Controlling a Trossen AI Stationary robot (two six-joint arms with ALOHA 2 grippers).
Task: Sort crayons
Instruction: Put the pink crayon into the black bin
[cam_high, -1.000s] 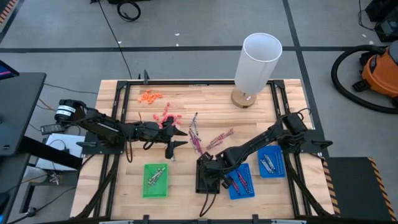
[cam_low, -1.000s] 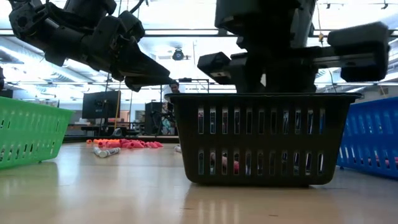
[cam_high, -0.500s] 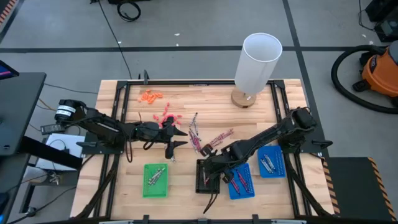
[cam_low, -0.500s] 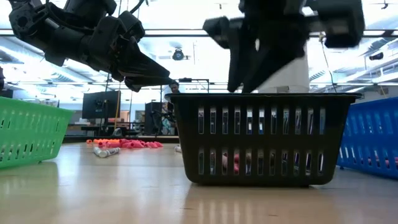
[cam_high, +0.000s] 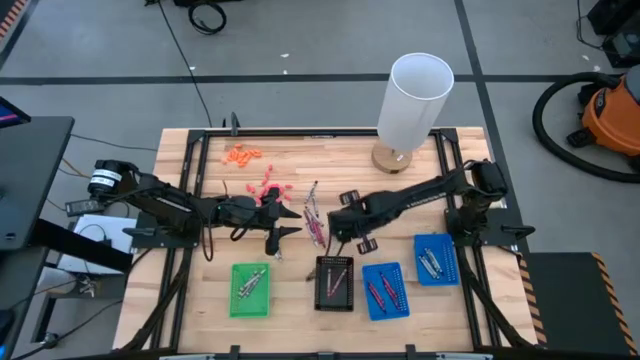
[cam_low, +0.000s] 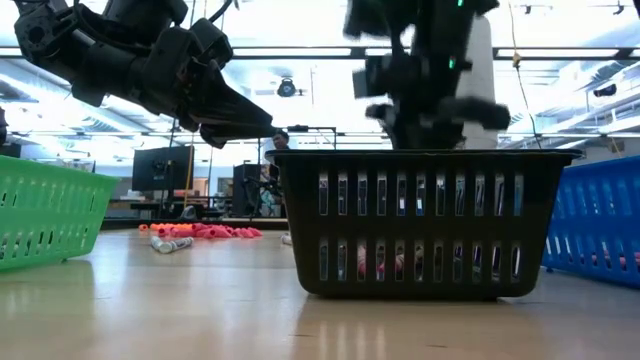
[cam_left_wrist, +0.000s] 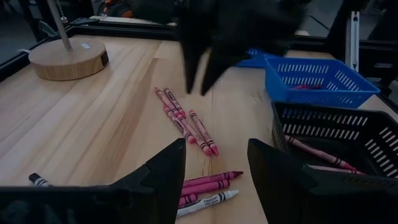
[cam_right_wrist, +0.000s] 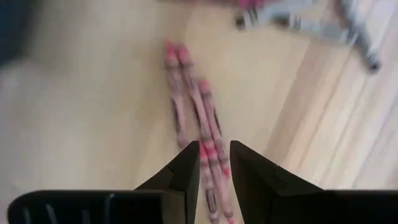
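Several pinkish-red crayons (cam_right_wrist: 196, 106) lie flat on the wooden table, with grey ones (cam_right_wrist: 298, 22) beyond them. My right gripper (cam_right_wrist: 214, 163) hangs over the pinkish-red ones at the table's middle (cam_high: 340, 225). It is open by a narrow gap and empty, one finger on either side of the crayons below. My left gripper (cam_high: 280, 226) is open and empty, above the table just left of the maroon and grey crayons (cam_high: 315, 215); it also shows in its own wrist view (cam_left_wrist: 214, 180). More crayons lie in the black tray (cam_high: 334, 283), the green tray (cam_high: 250, 288) and the two blue trays (cam_high: 385, 290) (cam_high: 436, 258).
A tall white cylinder lamp on a round wooden base (cam_high: 413, 100) stands at the far right. Small orange pieces and a pinkish-red pile (cam_high: 268, 188) lie at the far left. The trays stand in a row along the near edge. Black frame rails run along the table's sides.
My right gripper has risen out of the black tray and gone toward the table's far edge, to above the pinkish-red crayons at the table's middle.
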